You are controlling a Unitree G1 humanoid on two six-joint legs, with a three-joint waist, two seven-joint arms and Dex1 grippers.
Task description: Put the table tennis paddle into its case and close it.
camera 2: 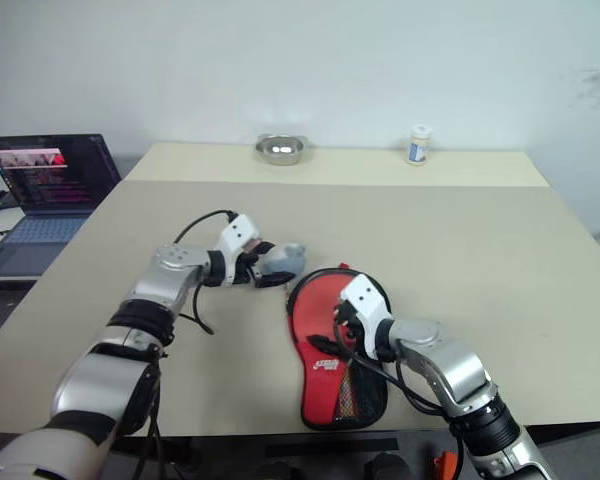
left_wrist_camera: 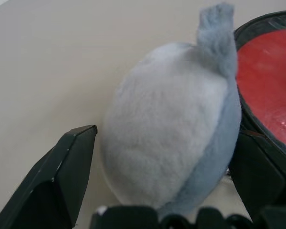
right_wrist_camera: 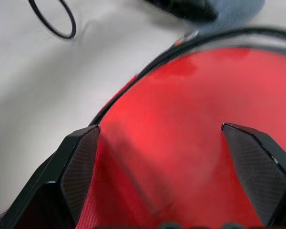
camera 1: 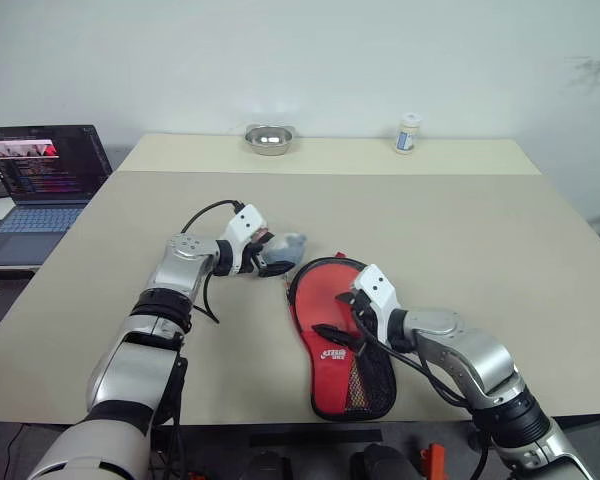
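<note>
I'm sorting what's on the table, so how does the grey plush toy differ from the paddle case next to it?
The grey plush toy is small, rounded and furry; the case is larger, flat and paddle-shaped, red within a black edge. The toy sits between the fingers of the open left pincer; the open right pincer hovers over the case. Both rest on the beige table, close together.

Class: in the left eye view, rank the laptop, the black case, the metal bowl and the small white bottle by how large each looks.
1. laptop, partly cut off at the edge
2. case, nearer the camera, so close to the laptop
3. metal bowl
4. white bottle
</note>
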